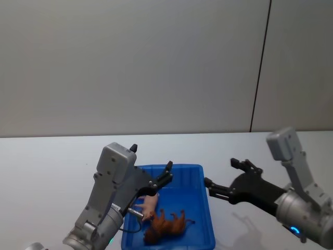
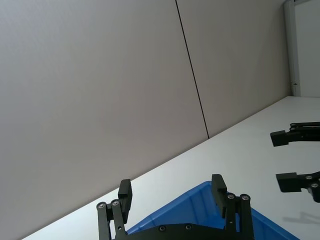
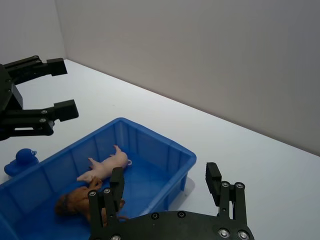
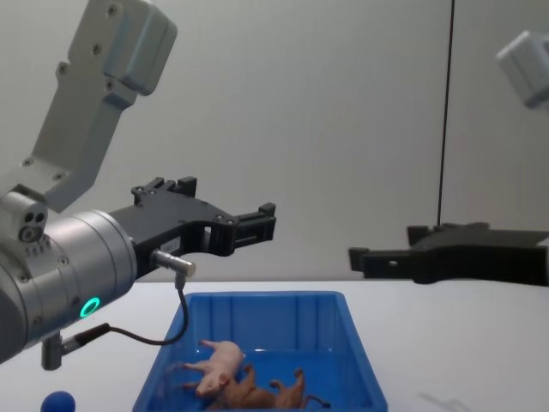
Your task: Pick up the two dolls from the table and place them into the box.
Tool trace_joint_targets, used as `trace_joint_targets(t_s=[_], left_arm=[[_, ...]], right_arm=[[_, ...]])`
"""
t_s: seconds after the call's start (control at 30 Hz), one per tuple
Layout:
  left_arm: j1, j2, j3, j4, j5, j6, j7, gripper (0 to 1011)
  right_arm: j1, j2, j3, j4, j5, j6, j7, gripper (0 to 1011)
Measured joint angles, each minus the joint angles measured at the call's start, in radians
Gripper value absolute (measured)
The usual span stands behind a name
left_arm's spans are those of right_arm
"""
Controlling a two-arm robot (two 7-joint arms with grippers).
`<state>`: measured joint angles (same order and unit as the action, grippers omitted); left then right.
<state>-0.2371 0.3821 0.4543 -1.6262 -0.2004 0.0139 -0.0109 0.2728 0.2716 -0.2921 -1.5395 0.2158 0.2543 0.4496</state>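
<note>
Lying on their sides on the floor of the box, the 2 dolls are both inside it: the pale pink pig rests toward the left wall, and the brown lion lies just beside it on the near side, its mane toward the near-left corner. From the chest view the pig partly overlaps the lion, so I cannot tell whether they touch. The box stands on the table, directly in front of the robot.

The left gripper hovers above the left part of the box, well clear of the dolls, pointing forward and to the right. Its 2 fingers are spread wide with only air between them.

The right gripper hangs raised over the table just outside the right wall of the box, near the far-right corner, pointing left toward the other gripper. Its 2 fingers are also parted wide and clasp no object. Its shadow falls on the white surface to the right of the box.

A small blue toy sits on the table outside the left wall of the box, apart from both grippers.
</note>
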Motion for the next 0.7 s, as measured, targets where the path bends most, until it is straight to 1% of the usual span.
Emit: trace_joint_targets(t_s=[0.23, 0.37, 0.5, 0.53, 0.57, 0.63, 0.7], left_arm=[[0.001, 0.001, 0.0, -0.001, 0.0, 0.001, 0.0, 1001], [0.006, 0.007, -0.003, -0.008, 0.001, 0.006, 0.003, 1001], [0.024, 0.027, -0.01, -0.033, 0.001, 0.024, 0.023, 1001], [0.034, 0.036, -0.014, -0.044, 0.001, 0.031, 0.033, 1001], [0.034, 0.036, -0.014, -0.044, 0.001, 0.031, 0.033, 1001], [0.058, 0.06, -0.022, -0.073, -0.007, 0.053, 0.058, 1001], [0.074, 0.075, -0.026, -0.09, -0.014, 0.064, 0.074, 1001]], right_arm=[[-0.025, 0.027, 0.015, -0.015, 0.017, -0.015, -0.012, 1001], [-0.032, 0.035, 0.019, -0.019, 0.021, -0.019, -0.015, 1001], [-0.039, 0.043, 0.024, -0.023, 0.026, -0.023, -0.018, 1001], [-0.039, 0.043, 0.024, -0.023, 0.026, -0.023, -0.018, 1001], [-0.041, 0.045, 0.026, -0.024, 0.027, -0.024, -0.019, 1001], [-0.044, 0.047, 0.027, -0.025, 0.028, -0.026, -0.02, 1001], [-0.046, 0.05, 0.028, -0.026, 0.03, -0.027, -0.021, 1001]])
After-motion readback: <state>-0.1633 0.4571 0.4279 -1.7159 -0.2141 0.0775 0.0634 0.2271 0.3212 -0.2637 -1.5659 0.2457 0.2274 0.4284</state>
